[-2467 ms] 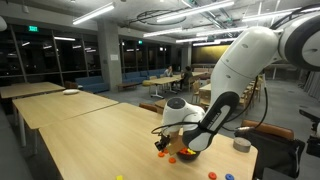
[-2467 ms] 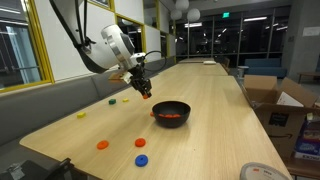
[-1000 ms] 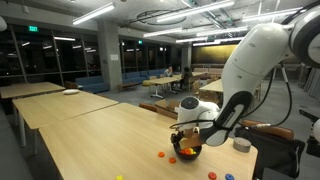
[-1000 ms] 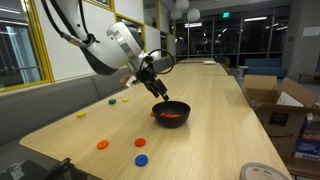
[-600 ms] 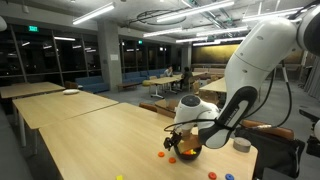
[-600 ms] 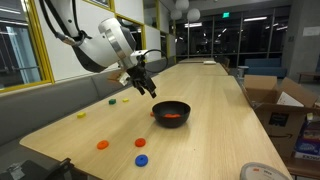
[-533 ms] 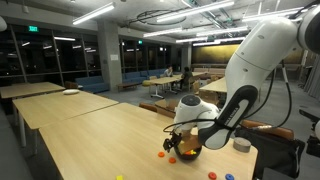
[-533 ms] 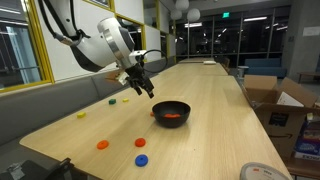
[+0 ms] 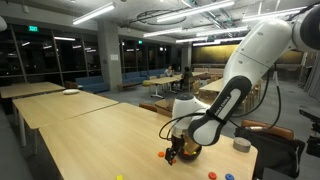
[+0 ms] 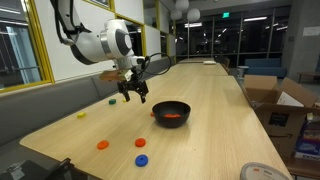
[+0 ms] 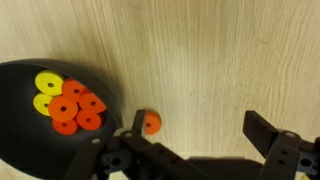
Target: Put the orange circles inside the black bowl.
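Long table in a dim hall. In an exterior view the gripper hangs low near the table's end edge. In an exterior view the bowl sits mid-width, and two circles lie toward the near corner. In the wrist view the fingers are wide, holding nothing. One of the circles lies just inside the finger nearer the bowl, so I judge a small sideways shift is needed.

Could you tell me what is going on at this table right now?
A robot arm is collecting orange circles into the black bowl. Several lie in the bowl, together with two yellow pieces. The gripper is open and hangs beside the bowl over another orange circle on the table. In an exterior view, two further orange circles lie farther off, near a blue piece.
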Action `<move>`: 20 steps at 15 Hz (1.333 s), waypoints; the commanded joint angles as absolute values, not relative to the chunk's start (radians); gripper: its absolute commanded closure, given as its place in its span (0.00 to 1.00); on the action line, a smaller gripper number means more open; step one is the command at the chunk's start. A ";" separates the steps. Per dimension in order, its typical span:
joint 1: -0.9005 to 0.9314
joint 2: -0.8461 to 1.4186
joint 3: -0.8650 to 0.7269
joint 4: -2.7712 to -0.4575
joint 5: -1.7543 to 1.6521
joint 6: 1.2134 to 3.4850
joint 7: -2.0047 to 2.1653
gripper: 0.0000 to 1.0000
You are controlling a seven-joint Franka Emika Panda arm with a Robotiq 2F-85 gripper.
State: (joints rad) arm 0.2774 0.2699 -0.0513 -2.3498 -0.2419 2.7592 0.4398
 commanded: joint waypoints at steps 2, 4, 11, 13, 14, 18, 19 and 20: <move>0.099 0.346 0.042 -2.115 -0.155 2.479 0.108 0.00; 0.070 0.386 0.028 -2.009 -0.167 2.386 0.037 0.00; 0.026 0.555 0.034 -1.713 -0.156 2.235 -0.128 0.00; 0.028 0.605 0.043 -1.648 -0.152 2.220 -0.155 0.00; 0.028 0.630 0.047 -1.617 -0.150 2.210 -0.165 0.00; 0.026 0.727 0.060 -1.502 -0.137 2.197 -0.185 0.00; 0.021 0.750 0.065 -1.473 -0.127 2.189 -0.194 0.00; 0.016 0.772 0.072 -1.446 -0.113 2.177 -0.206 0.00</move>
State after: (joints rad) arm 0.0331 0.6905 0.0504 -1.5776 -0.1623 2.2367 -0.1525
